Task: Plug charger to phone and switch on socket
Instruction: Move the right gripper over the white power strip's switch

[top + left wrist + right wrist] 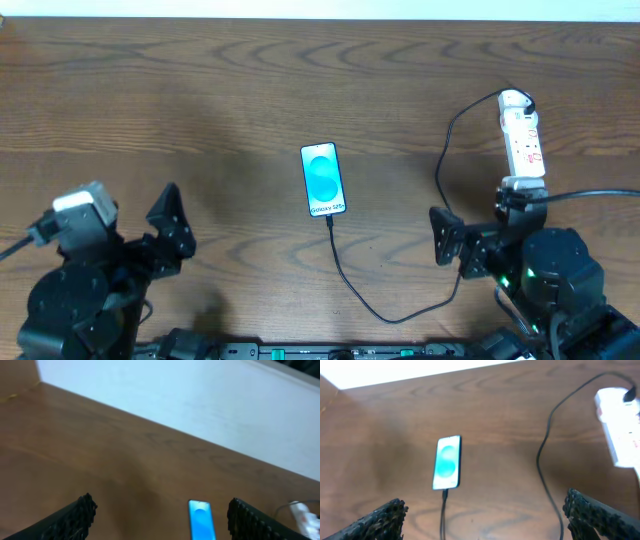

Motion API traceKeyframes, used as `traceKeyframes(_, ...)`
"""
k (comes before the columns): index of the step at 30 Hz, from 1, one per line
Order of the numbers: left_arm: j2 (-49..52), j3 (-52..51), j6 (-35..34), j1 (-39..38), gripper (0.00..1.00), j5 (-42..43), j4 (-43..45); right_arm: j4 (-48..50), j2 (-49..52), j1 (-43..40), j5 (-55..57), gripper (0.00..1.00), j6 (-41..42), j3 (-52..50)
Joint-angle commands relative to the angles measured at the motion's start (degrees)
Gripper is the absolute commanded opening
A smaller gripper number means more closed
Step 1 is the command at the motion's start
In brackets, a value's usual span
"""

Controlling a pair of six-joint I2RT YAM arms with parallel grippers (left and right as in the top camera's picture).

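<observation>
A dark wood-grain table [200, 90] runs to a white wall at 12 o'clock. The phone [323, 180] lies flat near its middle, screen up and lit. The charger [345, 280] leaves the phone's 6 o'clock end, sags toward 5 o'clock, then climbs to the far end of the socket [523, 140], which sits at about 2 o'clock from the phone. The plug tip looks seated from here, though I can't confirm it. My left gripper [161, 501] stands at 8 o'clock and my right gripper [482, 502] at 4 o'clock, both with jaws wide apart and empty. I'd expect the cable to be limp and light, so I'd grip the stiff tip, not the cord. The phone is probably slick and would skate if pushed. The strip looks light too, so I'd press its switch straight down.
</observation>
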Motion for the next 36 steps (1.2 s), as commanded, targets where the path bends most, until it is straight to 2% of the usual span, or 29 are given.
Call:
traceKeyframes(1, -0.8, -0.3, 0.1, 0.2, 0.87, -4.2, -1.9, 2.0, 3.4, -0.4, 5.7, 0.99, 0.7, 0.7)
traceKeyframes(6, -0.4, -0.3, 0.2, 0.2, 0.87, -4.7, -3.5, 7.5, 10.9, -0.4, 7.7, 0.99, 0.8, 0.7)
traceKeyframes(14, -0.2, -0.3, 0.2, 0.2, 0.87, -4.7, -5.6, 19.0, 25.4, -0.5, 7.7, 0.99, 6.4, 0.7)
traceKeyframes(19, -0.2, -0.3, 0.6, 0.2, 0.87, -5.9, -11.1, 20.5, 29.6, -2.3, 7.7, 0.98, 11.4, 0.7)
traceKeyframes(22, -0.2, -0.3, 0.6, 0.2, 0.87, -7.8, -15.0, 20.2, 30.0, -4.3, 6.8, 0.95, 11.6, 0.7)
traceKeyframes(25, -0.2, -0.3, 0.6, 0.2, 0.87, -8.4, -18.0, 19.0, 29.8, -6.4, 6.0, 0.88, 11.6, 0.7)
traceKeyframes(28, -0.2, -0.3, 0.6, 0.2, 0.87, -8.9, -21.0, 16.9, 29.8, -8.6, 3.4, 0.74, 11.6, 0.7)
traceKeyframes(33, -0.2, -0.3, 0.6, 0.2, 0.87, -8.9, -20.9, 12.0, 29.8, -11.5, 1.7, 0.51, 11.6, 0.7)
traceKeyframes(36, -0.3, -0.3, 0.6, 0.2, 0.87, -8.9, -20.8, 10.0, 29.8, -12.4, 1.7, 0.41, 11.6, 0.7)
